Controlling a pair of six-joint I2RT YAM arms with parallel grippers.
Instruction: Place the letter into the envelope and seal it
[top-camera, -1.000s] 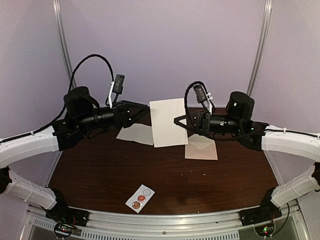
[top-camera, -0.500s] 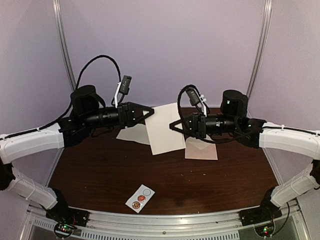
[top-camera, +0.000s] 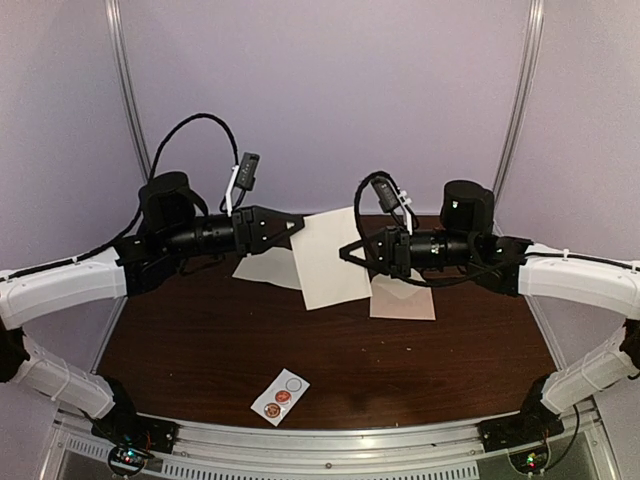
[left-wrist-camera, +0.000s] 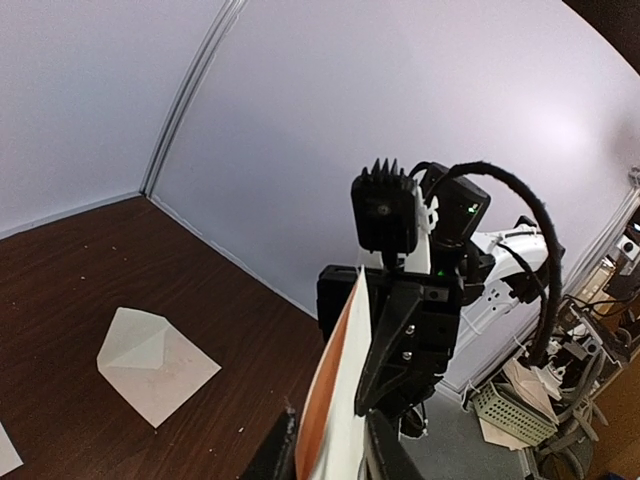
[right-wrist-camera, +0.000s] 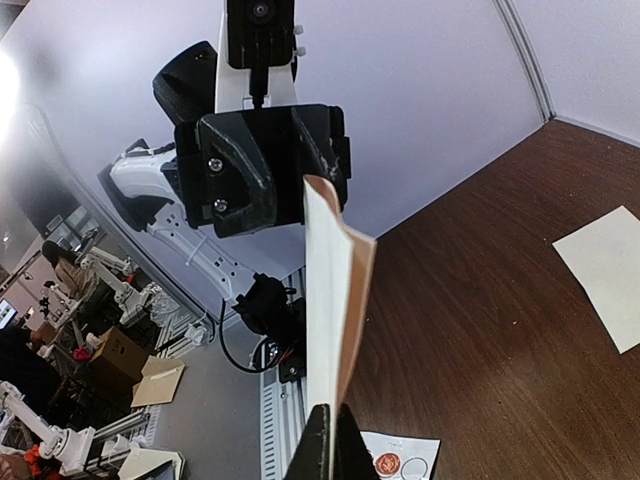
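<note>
Envelope (top-camera: 403, 296) flat on table (top-camera: 330, 355), under right gripper (top-camera: 348, 248) pinching raised sheet (top-camera: 330, 257), left gripper (top-camera: 297, 224) closing on its opposite edge

overhead rear view, wrist views facing, shared table (top-camera: 330, 350)

White lower arm links (top-camera: 60, 285), blk upper segments w/ looping blk cables (top-camera: 185, 125), green LED.

From above, the right arm's wrist covers the upper edge of the envelope (top-camera: 403, 297) lying on the table, and the raised cream sheet (top-camera: 331, 257) hides part of the flat sheet (top-camera: 268, 268) behind it. The sticker strip (top-camera: 281, 396) shows three round marks too small to read.
</note>
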